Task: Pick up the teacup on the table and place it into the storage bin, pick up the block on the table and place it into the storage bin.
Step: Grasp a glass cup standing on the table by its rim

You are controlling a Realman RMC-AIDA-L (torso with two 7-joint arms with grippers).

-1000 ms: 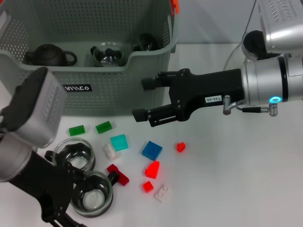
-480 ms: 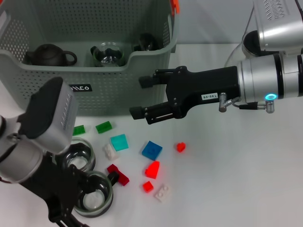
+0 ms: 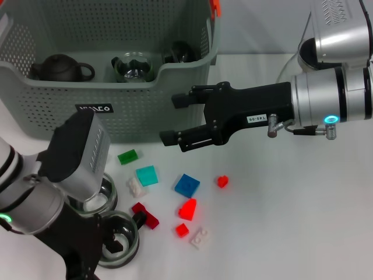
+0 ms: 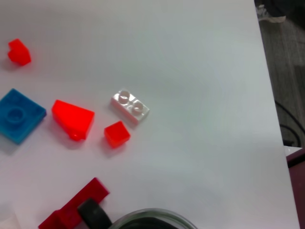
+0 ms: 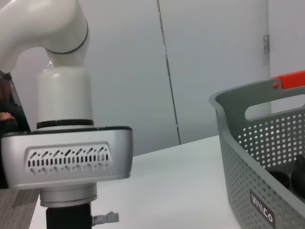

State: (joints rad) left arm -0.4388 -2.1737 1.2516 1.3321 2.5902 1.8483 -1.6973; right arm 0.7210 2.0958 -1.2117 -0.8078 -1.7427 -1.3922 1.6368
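Two glass teacups stand at the front left: one (image 3: 108, 192) is half hidden under my left arm, the nearer one (image 3: 129, 239) has a black handle and its rim (image 4: 152, 218) shows in the left wrist view. My left gripper (image 3: 111, 249) is down at the nearer teacup. Loose blocks lie beside them: green (image 3: 127, 156), cyan (image 3: 147, 175), blue (image 3: 186, 185), a red wedge (image 3: 187, 208), a white brick (image 3: 200, 237) and a dark red one (image 3: 145, 214). The grey-green storage bin (image 3: 145, 111) stands behind. My right gripper (image 3: 172, 121) hovers open and empty by the bin's front right corner.
Inside the bin are a dark teapot (image 3: 61, 68), a glass teapot (image 3: 134, 66) and a dark cup (image 3: 180, 52). An orange clip (image 3: 215, 6) sits on its rim. White table stretches to the right of the blocks. The table edge (image 4: 271, 95) shows in the left wrist view.
My left arm has swung right and forward over the teacups, now covering the leftmost green block. The right gripper shifted slightly left, then held still, open.
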